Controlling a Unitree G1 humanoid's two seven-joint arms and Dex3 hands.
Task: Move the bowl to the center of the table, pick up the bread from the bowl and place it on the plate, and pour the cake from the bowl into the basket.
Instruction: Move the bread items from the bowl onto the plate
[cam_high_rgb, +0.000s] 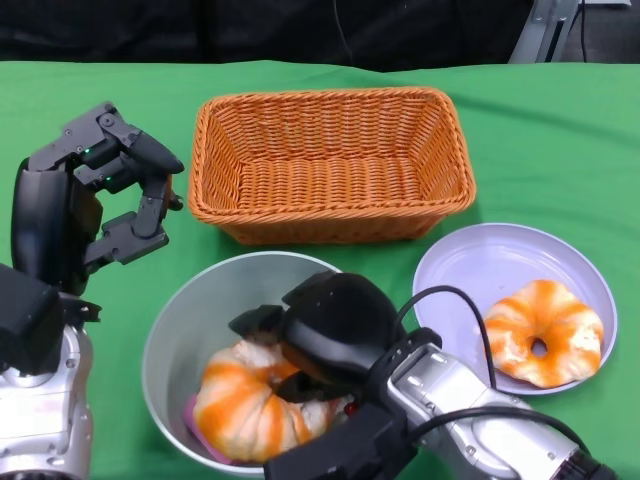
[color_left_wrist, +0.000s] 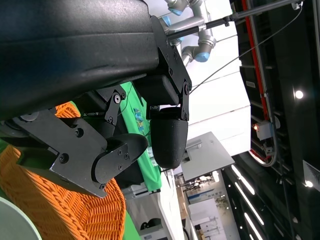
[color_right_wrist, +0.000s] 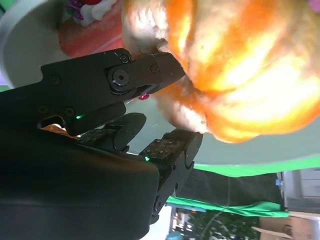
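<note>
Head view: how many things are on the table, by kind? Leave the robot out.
Bread: 2, one on the plate, one in the bowl under the right hand
Cake: 2, pink, partly hidden by the bread
Bowl: 1
Plate: 1
Basket: 1
Total: 7

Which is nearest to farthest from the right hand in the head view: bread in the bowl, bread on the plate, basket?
1. Bread in the bowl: under the right hand, touching it.
2. Bread on the plate: off to the hand's right.
3. Basket: beyond the bowl, at the far side; close to the plate bread's distance, so this order is loose.
</note>
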